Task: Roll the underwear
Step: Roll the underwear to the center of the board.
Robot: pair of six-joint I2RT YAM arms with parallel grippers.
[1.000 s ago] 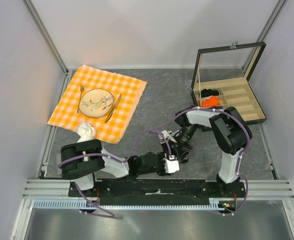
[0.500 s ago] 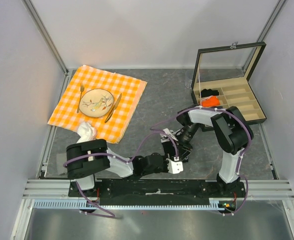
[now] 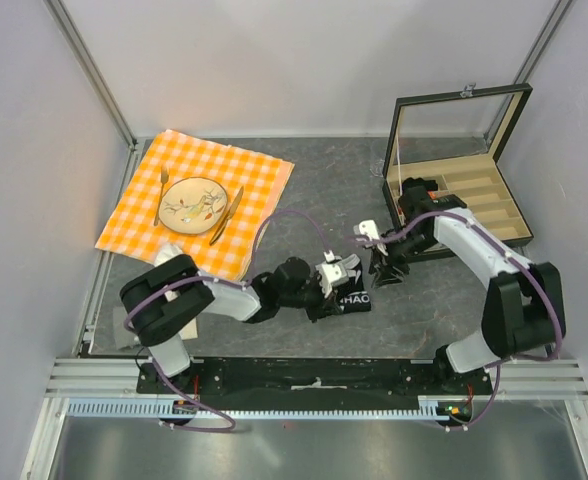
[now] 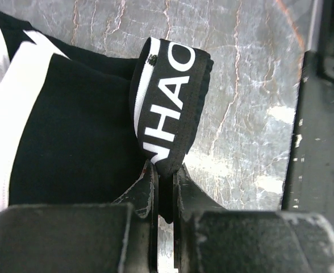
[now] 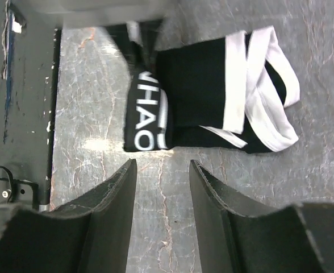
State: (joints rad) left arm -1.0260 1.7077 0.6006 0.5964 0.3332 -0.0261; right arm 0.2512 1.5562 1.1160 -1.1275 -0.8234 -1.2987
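The underwear (image 3: 352,299) lies folded on the grey table between the two arms. It is black with white trim and a black waistband (image 4: 170,96) lettered in white. My left gripper (image 4: 166,170) is shut on the end of that waistband, and the fabric is pinched between its fingers (image 3: 336,285). My right gripper (image 5: 162,165) hovers just beside the garment (image 5: 212,102), open, with bare table between its fingers. In the top view the right gripper (image 3: 383,268) sits to the right of the underwear.
An orange checked cloth (image 3: 254,170) at the back left carries a plate (image 3: 194,203), a fork and a knife. A black compartment box (image 3: 484,205) with a raised glass lid stands at the back right, close behind the right arm.
The left gripper has shut on the waistband and its wrist has turned. The right gripper has opened, let go and risen toward the back of the table.
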